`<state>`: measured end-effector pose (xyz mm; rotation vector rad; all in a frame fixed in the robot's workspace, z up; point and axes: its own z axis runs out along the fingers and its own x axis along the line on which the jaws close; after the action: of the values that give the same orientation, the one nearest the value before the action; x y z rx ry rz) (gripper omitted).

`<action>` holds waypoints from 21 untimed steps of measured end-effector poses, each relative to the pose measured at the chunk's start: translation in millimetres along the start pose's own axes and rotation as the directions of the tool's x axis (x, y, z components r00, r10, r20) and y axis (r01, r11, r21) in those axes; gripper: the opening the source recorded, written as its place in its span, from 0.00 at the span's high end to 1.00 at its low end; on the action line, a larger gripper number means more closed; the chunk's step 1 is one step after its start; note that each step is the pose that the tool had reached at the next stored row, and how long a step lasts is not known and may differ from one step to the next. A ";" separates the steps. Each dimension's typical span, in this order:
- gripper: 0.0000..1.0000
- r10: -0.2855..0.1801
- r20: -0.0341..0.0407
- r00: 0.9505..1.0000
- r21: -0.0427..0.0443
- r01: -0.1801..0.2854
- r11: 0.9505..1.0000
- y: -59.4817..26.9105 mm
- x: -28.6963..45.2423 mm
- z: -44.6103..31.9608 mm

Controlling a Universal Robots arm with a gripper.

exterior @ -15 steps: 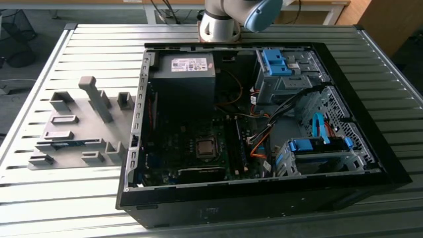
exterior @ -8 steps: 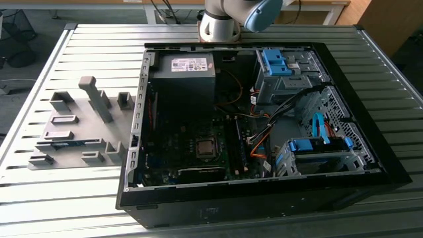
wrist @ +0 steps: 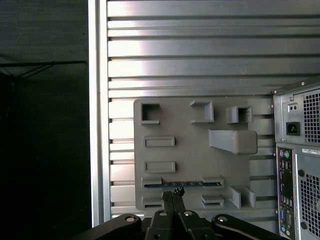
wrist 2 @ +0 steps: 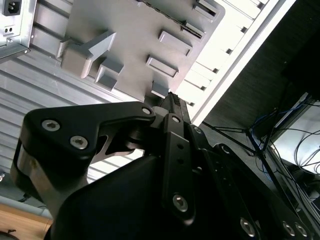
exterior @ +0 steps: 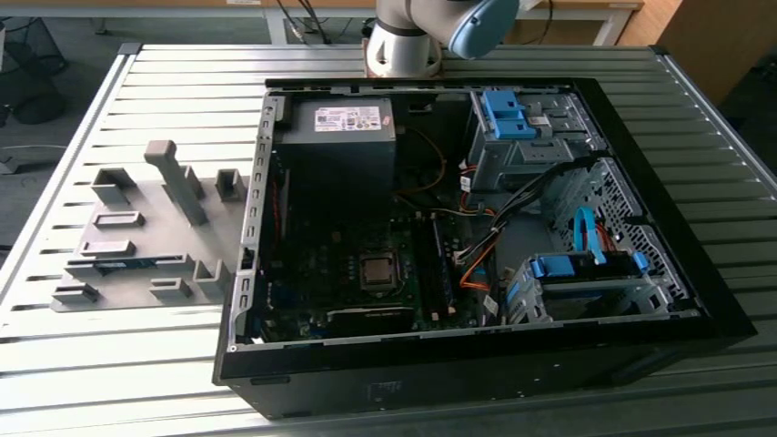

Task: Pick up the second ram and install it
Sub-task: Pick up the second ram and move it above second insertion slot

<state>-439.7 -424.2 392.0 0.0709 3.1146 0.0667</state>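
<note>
On holder tray [wrist: 190, 160], second ram [wrist: 192, 183] slotted; first wrist view: fingers [wrist: 167, 200] together.

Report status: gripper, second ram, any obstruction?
Gripper shut, empty, above the holder plate. Second ram lying in its holder slot, not picked up. No obstruction seen.

The bench [exterior: 182, 73] was ribbed metal with a dull sheen. The holder [wrist: 192, 155] looked matt grey plastic, the end effector [wrist: 172, 192] matt black.
</note>
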 end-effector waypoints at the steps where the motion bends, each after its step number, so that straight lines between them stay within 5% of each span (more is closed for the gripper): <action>1: 0.89 0.000 0.000 1.000 0.000 0.000 1.000 0.0 0.0 0.0; 5: 0.83 0.000 0.000 1.000 0.000 0.000 1.000 0.0 0.0 0.0; 14: 0.89 0.000 0.000 1.000 0.000 0.000 1.000 0.0 0.0 0.0; 21: 0.83 0.000 0.000 1.000 0.001 0.000 1.000 0.0 0.0 0.0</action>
<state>-439.7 -424.2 391.9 0.0709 3.1146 0.0657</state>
